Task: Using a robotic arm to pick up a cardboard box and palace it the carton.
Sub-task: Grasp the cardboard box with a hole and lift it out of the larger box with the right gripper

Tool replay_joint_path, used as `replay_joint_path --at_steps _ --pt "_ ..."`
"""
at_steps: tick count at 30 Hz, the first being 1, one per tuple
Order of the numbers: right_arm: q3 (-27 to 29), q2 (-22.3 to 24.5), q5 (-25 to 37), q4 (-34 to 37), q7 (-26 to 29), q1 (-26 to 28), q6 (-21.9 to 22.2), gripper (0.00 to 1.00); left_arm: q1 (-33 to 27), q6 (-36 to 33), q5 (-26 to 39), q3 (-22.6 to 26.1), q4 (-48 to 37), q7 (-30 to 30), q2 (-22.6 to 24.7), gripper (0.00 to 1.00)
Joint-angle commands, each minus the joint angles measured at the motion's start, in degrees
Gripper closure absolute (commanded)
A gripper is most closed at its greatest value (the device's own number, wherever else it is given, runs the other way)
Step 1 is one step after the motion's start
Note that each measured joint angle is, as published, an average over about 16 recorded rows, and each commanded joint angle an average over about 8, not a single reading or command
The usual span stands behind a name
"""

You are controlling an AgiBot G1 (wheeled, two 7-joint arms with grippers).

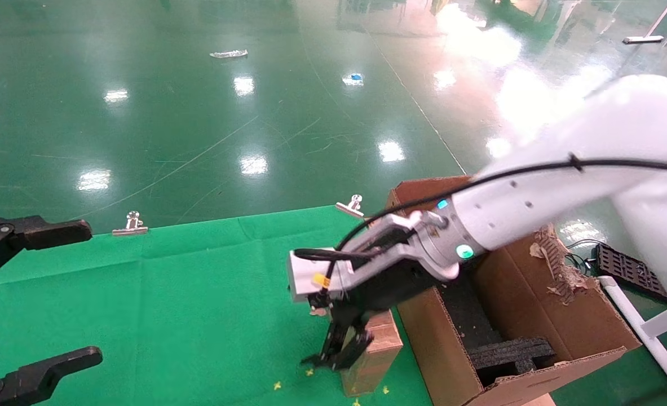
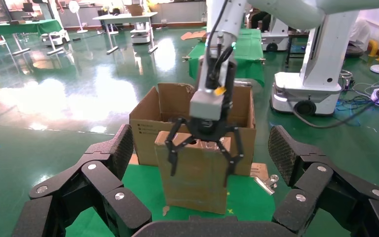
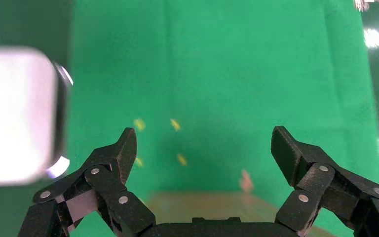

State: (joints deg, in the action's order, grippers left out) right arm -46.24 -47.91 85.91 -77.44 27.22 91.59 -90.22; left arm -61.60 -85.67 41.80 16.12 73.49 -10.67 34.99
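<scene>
The small brown cardboard box [image 1: 375, 355] stands on end on the green cloth, right beside the carton [image 1: 434, 338]. The white robotic arm comes in from the right. Its right gripper [image 1: 333, 355] is lowered beside the box, open and not closed on it. In the left wrist view that gripper [image 2: 200, 173] hangs before the cardboard box [image 2: 197, 185] in front of the carton [image 2: 145, 133]. The right wrist view shows the open right gripper [image 3: 205, 143] with the box top [image 3: 202, 207] near its palm. My left gripper [image 1: 29, 293] hangs open at the far left.
Black foam inserts [image 1: 508, 352] lie inside the carton, whose far flap is torn. Metal binder clips [image 1: 132, 224] [image 1: 351, 206] pin the cloth's far edge. A black grid tray [image 1: 626, 270] lies on the floor to the right. The green cloth [image 1: 169, 310] stretches left of the box.
</scene>
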Motion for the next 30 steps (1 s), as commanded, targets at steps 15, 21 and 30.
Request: replay_joint_path --at_steps 15,21,30 --pt "-26.1 -2.0 0.1 -0.1 12.5 25.7 -0.5 0.00 0.0 0.0 0.0 0.1 0.0 0.0 0.0 0.00" --pt "-34.5 -3.1 -0.7 -0.3 14.4 29.6 0.3 0.00 0.0 0.0 -0.1 0.1 0.0 0.0 0.0 0.00" --pt "-40.6 -4.7 -1.5 -0.3 17.6 31.2 1.8 0.00 0.0 0.1 -0.1 0.1 0.0 0.1 -0.1 0.00"
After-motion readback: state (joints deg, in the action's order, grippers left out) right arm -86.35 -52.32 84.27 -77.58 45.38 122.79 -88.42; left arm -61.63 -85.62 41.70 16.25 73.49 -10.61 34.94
